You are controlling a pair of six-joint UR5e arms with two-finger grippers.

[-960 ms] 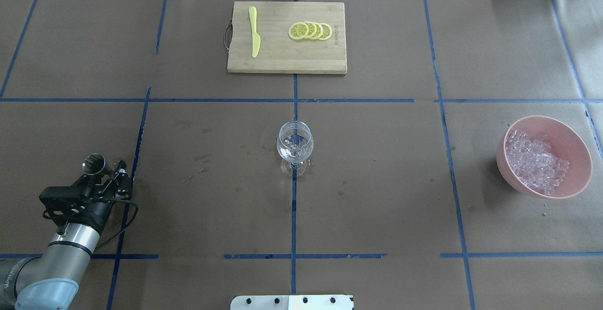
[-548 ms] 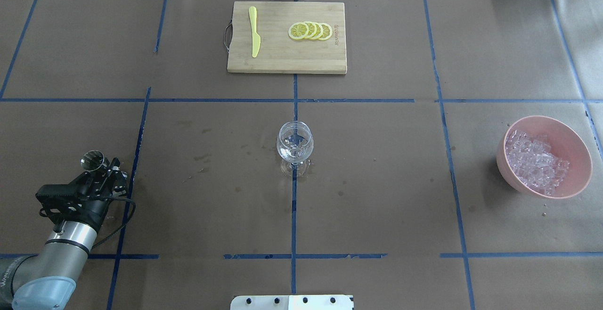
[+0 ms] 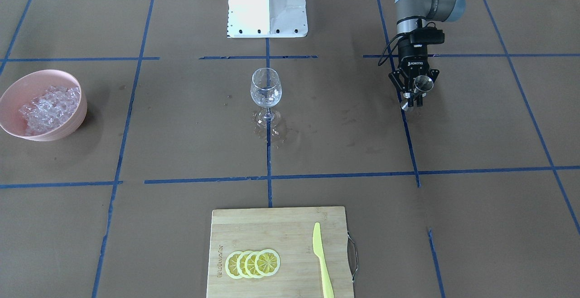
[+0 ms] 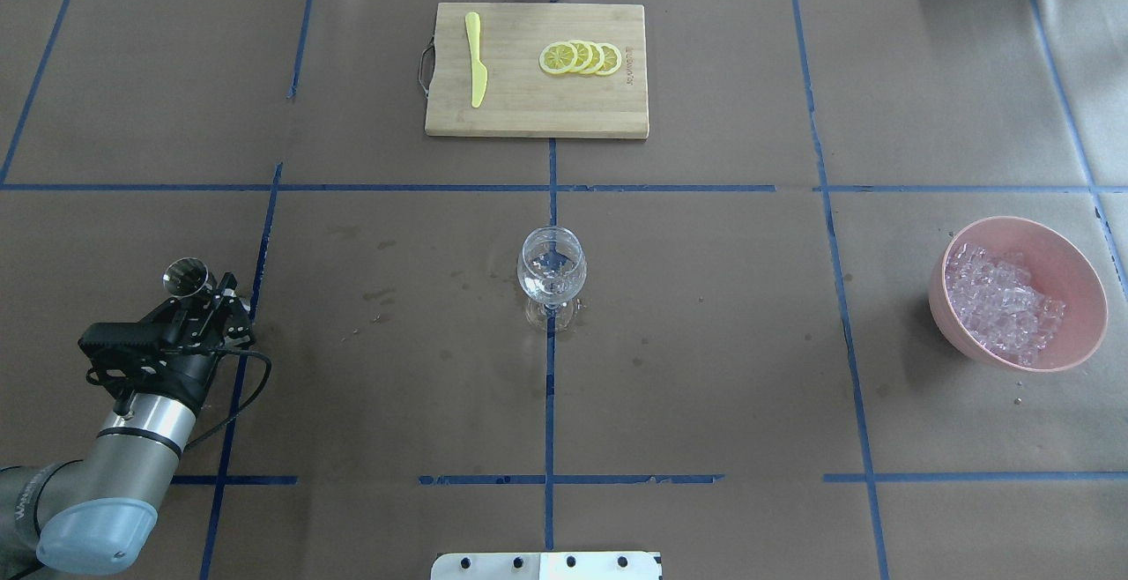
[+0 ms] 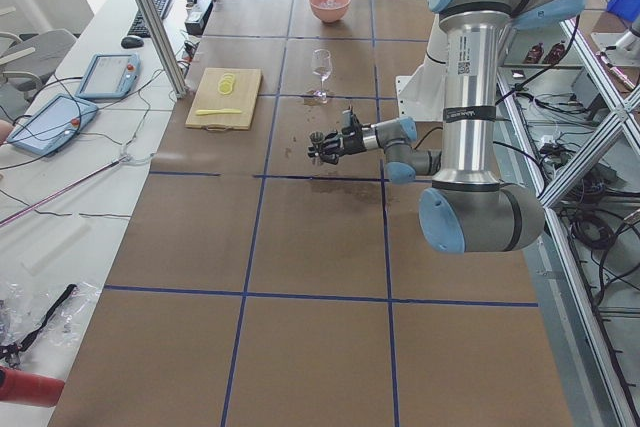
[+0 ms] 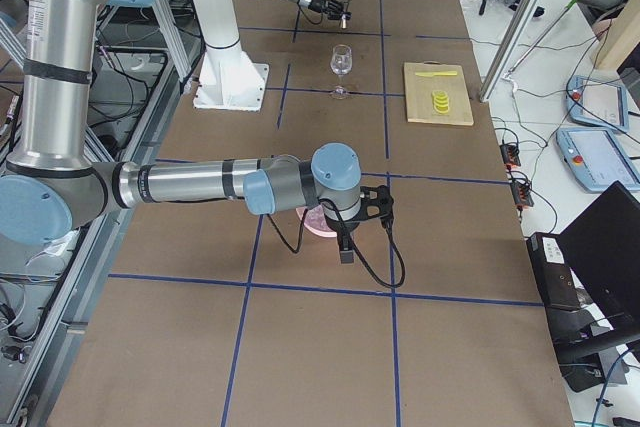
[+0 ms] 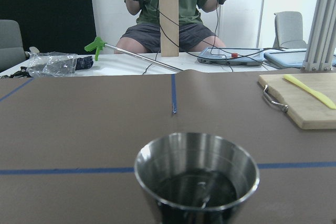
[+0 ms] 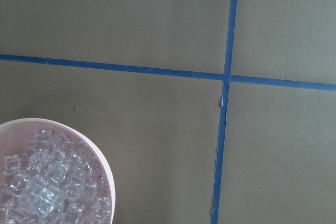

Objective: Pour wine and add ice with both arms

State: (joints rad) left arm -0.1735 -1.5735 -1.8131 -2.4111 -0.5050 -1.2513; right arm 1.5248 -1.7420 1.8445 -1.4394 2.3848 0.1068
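Gripping a small steel cup (image 4: 184, 277), the left gripper (image 3: 414, 100) has both fingers closed on the cup's sides and holds it upright at the left side of the brown table (image 4: 370, 404). The cup's inside reads dark in the left wrist view, and its contents cannot be determined. Count: one steel cup, one wine glass, one cutting board, one yellow knife, four lemon slices, one pink bowl, ice cubes too many to count. At centre, the wine glass (image 4: 552, 267) stands upright on a blue tape line, well apart from both grippers; what it contains cannot be told. Beyond it, near the far edge, the cutting board (image 4: 529, 108) carries the yellow knife (image 4: 476, 60) on its left part and the lemon slices (image 4: 580, 57), overlapping in a row, on its right. At right, the pink bowl (image 4: 1077, 267) holds the ice (image 4: 1000, 298), heaped inside. The right gripper (image 6: 346, 252) points down close by the bowl; it shows only in the exterior right view, so its opening cannot be told.
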